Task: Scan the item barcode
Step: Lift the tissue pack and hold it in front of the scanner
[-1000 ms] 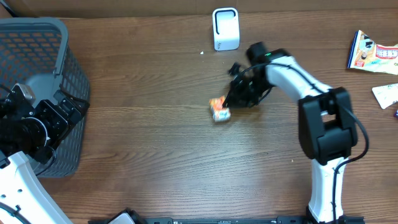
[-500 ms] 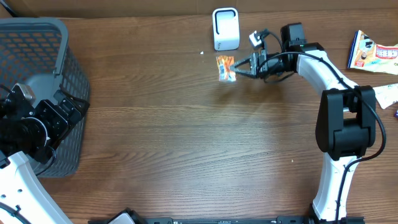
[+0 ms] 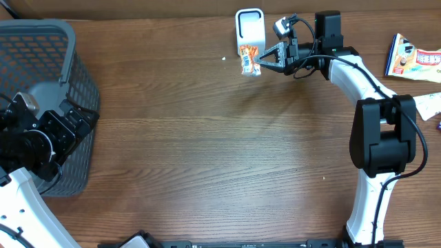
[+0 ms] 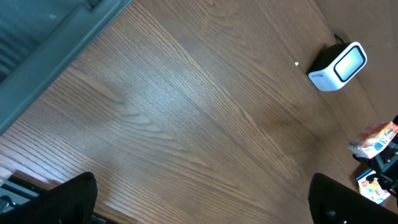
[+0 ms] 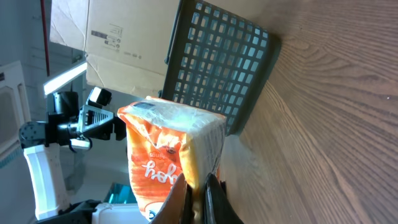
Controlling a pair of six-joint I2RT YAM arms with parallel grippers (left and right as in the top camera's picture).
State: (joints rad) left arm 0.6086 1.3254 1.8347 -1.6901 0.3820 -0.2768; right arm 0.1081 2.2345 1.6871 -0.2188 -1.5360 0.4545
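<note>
**Desk:** Where is the item right now?

**Me:** My right tool [image 3: 260, 60] is clamped on the small orange-and-white snack packet [image 3: 250, 59]. It holds the packet off the brown wooden tabletop [image 3: 193, 158], just in front of the white boxy scanner [image 3: 249, 27]. From overhead the packet overlaps the scanner's lower edge. I can't tell whether they touch.

**Desk:** Is the grip sound?

**Me:** On the right wrist camera the two fingers [image 5: 214, 199] are pinched together on the packet's lower edge. The rest of the packet stands clear above them.

**Desk:** And your left side?

**Me:** My left tool [image 4: 205, 199] is spread wide with nothing in it. It hangs at the left edge of the tabletop high above the right side of the dark grey plastic mesh basket [image 3: 76, 76].

**Desk:** How much room do you have?

**Me:** A broad run of bare wood lies between the basket and the right arm. The scanner sits close to the far edge, so the tight spot is behind it. At the right edge lie a colourful printed pouch [image 3: 413, 58] and a white packet [image 3: 428, 105], both well apart from the held item.
</note>
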